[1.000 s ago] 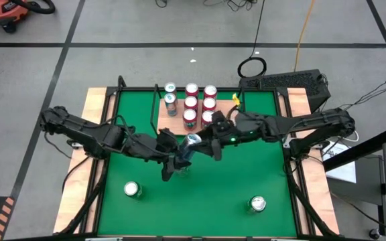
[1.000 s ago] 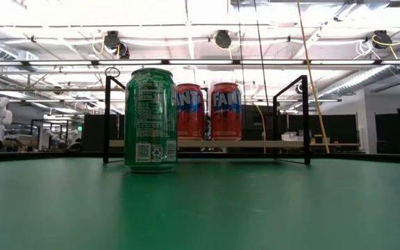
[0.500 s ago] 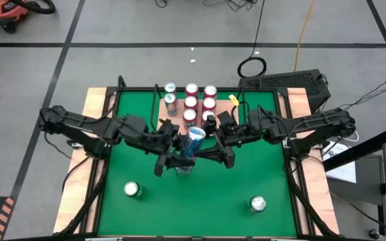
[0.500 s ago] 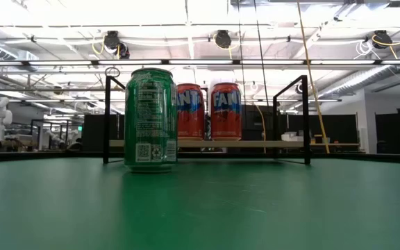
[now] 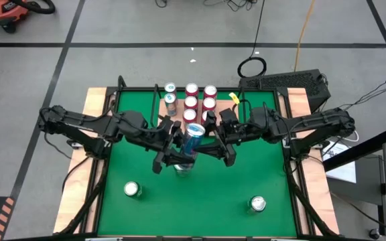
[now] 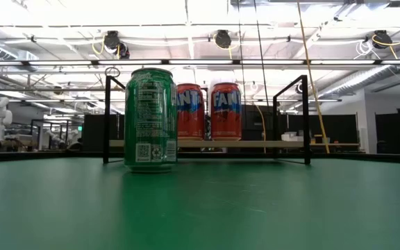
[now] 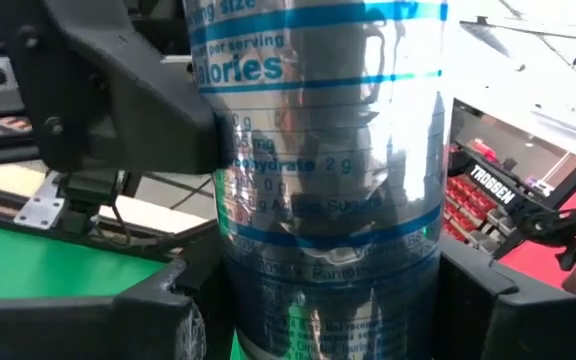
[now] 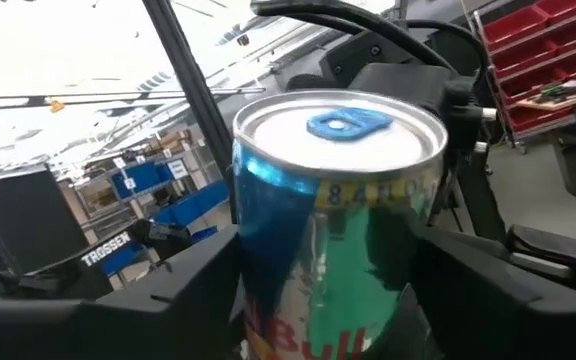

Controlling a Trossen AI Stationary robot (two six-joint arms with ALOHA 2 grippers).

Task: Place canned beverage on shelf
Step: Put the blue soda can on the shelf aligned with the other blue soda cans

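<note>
Two dark arms meet over the middle of the desk (image 5: pixel 99 100), on its green mat (image 5: pixel 206 194). Between them a single slim blue-and-silver can (image 5: pixel 192 138) hangs tilted above the mat. The left claw (image 5: pixel 177 152) grasps its lower body; the right claw (image 5: pixel 214 139) has fingers on both sides of the can near its top, but whether they press it cannot be told. Just beyond both claws, at the mat's far edge, stands one shelf (image 5: pixel 161 124) carrying six red cans (image 5: pixel 191 102) in two rows. Two blue-and-silver cans (image 5: pixel 170 100) stand beside the shelf on the left claw's side. Two green cans (image 5: pixel 133 190) stand on the mat's near part, well apart, one on each claw's side.
</note>
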